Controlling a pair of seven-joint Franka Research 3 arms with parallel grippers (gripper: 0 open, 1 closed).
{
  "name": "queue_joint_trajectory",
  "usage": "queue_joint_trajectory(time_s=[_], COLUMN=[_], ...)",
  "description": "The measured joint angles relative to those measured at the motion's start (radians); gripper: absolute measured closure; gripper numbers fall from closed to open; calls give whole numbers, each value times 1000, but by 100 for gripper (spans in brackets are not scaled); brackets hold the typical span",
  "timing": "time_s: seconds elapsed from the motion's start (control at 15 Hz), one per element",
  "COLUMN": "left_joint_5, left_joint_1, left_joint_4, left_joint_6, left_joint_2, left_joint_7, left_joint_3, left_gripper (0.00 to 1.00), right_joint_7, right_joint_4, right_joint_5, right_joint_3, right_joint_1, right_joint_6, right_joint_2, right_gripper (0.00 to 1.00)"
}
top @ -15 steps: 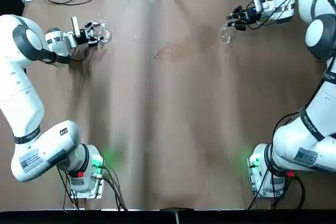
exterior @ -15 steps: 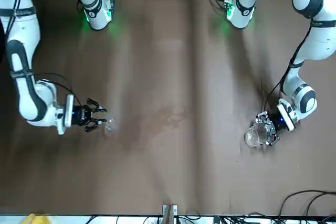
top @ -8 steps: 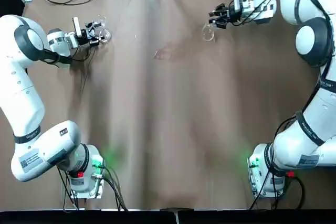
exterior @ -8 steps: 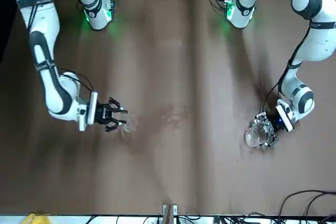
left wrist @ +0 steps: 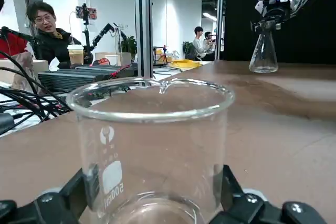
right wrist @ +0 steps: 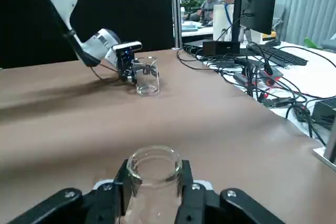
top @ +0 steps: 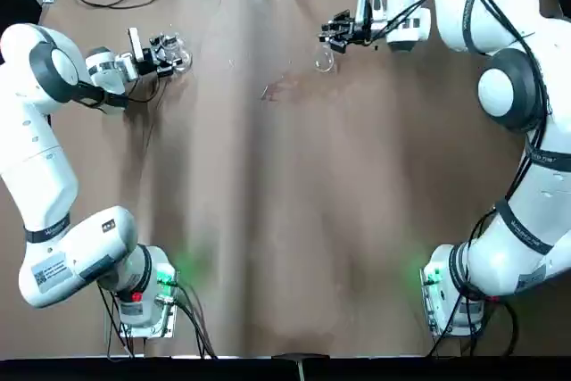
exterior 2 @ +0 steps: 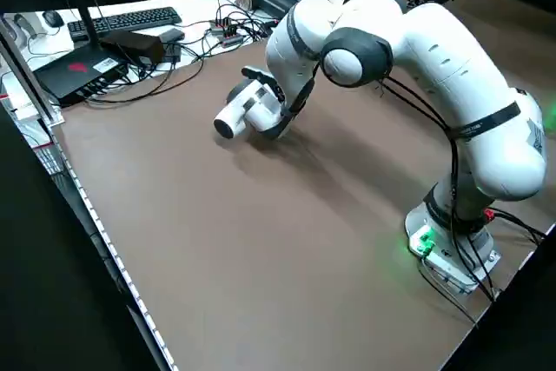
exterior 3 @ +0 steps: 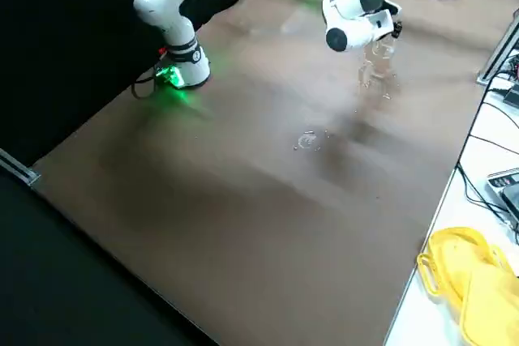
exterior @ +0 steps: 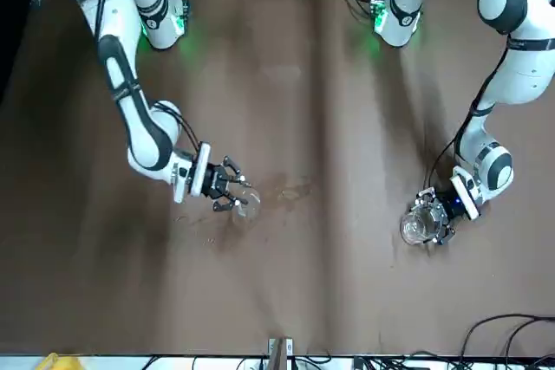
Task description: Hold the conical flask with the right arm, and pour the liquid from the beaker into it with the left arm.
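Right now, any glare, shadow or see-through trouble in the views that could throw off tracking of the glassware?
Top view: green glow on the table by both arm bases; the flask is a faint outline against brown.
Front view: dark shadow bands down the table.
Left wrist view: beaker transparent, background shows through; bright rim highlights.
Right side view: soft dark shadows across the table.

Beaker (left wrist: 157, 150): clear, glossy glass with a smooth rim, white printed marks on its wall.
Conical flask (right wrist: 155, 182): clear glass, smooth and shiny at the mouth.
Worktop (top: 268, 220): brown covering, softly glossy, with faint ripples.
Arm shells (exterior 2: 469, 84): smooth white plastic look, low sheen.
Left claw (left wrist: 157, 192): matt black, shiny metal screws.
Right claw (right wrist: 155, 182): matt black, metal screws.
Frame post (left wrist: 143, 24): grey metal.
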Motion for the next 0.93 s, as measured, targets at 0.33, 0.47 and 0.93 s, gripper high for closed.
queue_joint_trajectory(time_s=[0.33, 0.47, 0.93], left_joint_5=[0, 0, 0], left_joint_1=[-1, -3, -28], left_joint_4=[12, 13, 24], left_joint_6=[0, 0, 0], left_joint_2=[8, 10, 12], left_joint_7=[0, 1, 2], left_joint_3=[0, 0, 0], left_gripper=[0, 0, 1], right_joint_7=[-65, -103, -93], right_joint_4=[13, 20, 112], right_joint_5=[190, 255, 301], right_joint_3=[-2, -5, -19], right_joint_1=[105, 143, 257], right_joint_6=[54, 63, 208], right_joint_2=[-2, -1, 36], right_gripper=[61, 61, 61])
